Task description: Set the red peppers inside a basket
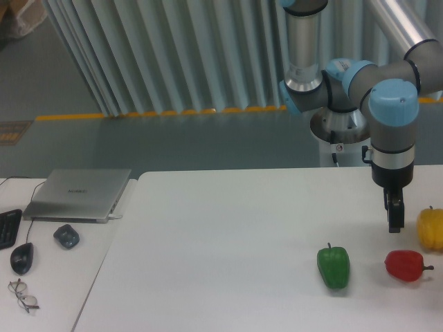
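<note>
The red pepper [405, 265] lies on the white table [228, 242] near the front right, glossy and squat, its short dark stem pointing right. My gripper [395, 225] hangs point-down just above and slightly behind it, not touching it. I see the fingers edge-on as a single dark bar, so the gap between them is hidden. Nothing is visibly held. No basket is in view.
A green pepper [333, 266] stands left of the red one, and a yellow pepper [430, 228] sits at the right frame edge beside the gripper. On the left side table are a laptop [79, 194], a mouse [22, 258], a grey object [66, 236] and glasses [23, 294].
</note>
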`<state>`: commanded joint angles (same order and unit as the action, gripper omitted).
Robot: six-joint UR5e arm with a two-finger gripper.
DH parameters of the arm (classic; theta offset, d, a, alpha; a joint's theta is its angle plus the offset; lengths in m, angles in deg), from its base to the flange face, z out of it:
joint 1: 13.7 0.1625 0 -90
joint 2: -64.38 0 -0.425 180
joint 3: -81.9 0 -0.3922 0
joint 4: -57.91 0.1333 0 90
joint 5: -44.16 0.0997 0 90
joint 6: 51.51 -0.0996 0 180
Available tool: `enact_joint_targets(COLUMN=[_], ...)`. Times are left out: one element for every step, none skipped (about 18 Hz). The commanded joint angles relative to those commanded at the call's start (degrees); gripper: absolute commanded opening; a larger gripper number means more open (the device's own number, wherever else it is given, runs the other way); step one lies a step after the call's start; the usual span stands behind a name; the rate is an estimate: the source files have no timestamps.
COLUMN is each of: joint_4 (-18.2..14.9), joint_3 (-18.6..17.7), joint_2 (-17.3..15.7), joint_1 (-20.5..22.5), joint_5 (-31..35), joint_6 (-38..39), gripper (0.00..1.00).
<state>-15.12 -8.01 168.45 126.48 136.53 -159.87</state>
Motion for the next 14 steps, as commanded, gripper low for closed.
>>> enact_joint_targets(joint_4=[0.0,0.0,0.0,-0.1,-0.2,-0.4,-0.5,-0.5,-0.5,-0.4,-0.4,-0.3,-0.2,0.0], joint_3=[0.0,0.0,0.0,0.0,0.0,0.0,-0.2,-0.2,-0.2,-0.3,-0.4,-0.7,-0.9,-1.1], joint_2=[0.0,0.0,0.0,0.0,0.0,0.0,0.0,0.0,-0.1,-0.2,-0.4,-0.4,-0.3,-0.3], joint_1=[0.0,0.0,0.0,0.0,0.0,0.3,0.8,1.1,1.5,1.4,1.4,1.3,1.4,1.5], joint_5=[0.1,0.1,0.1,0.1,0.3,0.3,0.4,0.4,0.4,0.7,0.7,0.8,0.9,0.9], joint_6=[0.0,-0.1,0.1,0.1,0.1,0.1,0.2,0.2,0.2,0.3,0.3,0.4,0.4,0.5], gripper=[1.00,1.00,1.00,1.00,1.00,1.00,1.00,1.00,1.00,1.00,1.00,1.00,1.00,1.00])
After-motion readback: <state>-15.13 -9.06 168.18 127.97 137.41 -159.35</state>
